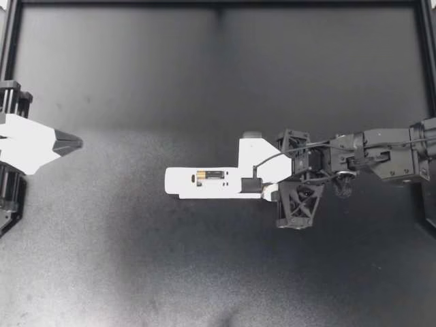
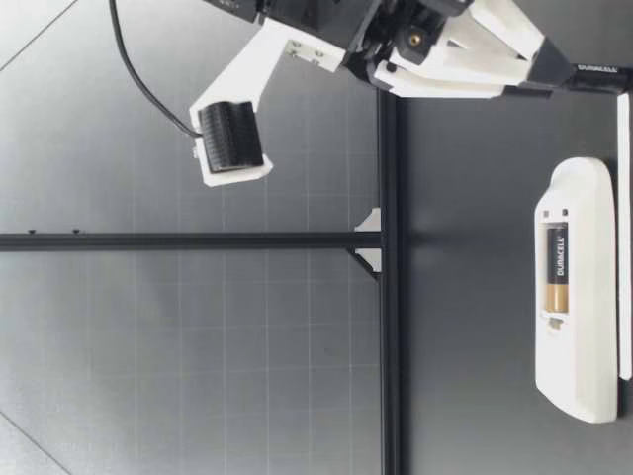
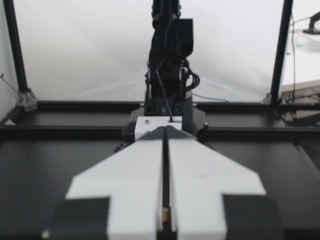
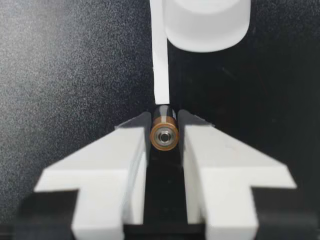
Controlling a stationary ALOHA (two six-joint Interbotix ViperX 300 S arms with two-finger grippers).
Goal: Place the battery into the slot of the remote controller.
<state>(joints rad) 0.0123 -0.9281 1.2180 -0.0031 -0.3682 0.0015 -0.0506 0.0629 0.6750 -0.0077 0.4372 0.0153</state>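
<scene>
Dark and bare around the work, our bench point(image 1: 122, 259) carries the white remote controller point(image 1: 184, 182) near its middle, lying flat with the slot point(image 2: 550, 319) facing up. We see one battery point(image 1: 210, 176) seated in that slot. Our right tool point(image 1: 269, 191) hangs just off the remote controller's end on the side of the bench's right edge, tips close to the surface, pinching a second battery point(image 4: 164, 135) from both sides. A thin white strip point(image 2: 625, 237) lies along the remote controller. Our left tool point(image 1: 75, 142) sits at the bench's left edge, well apart, fingers pressed together.
</scene>
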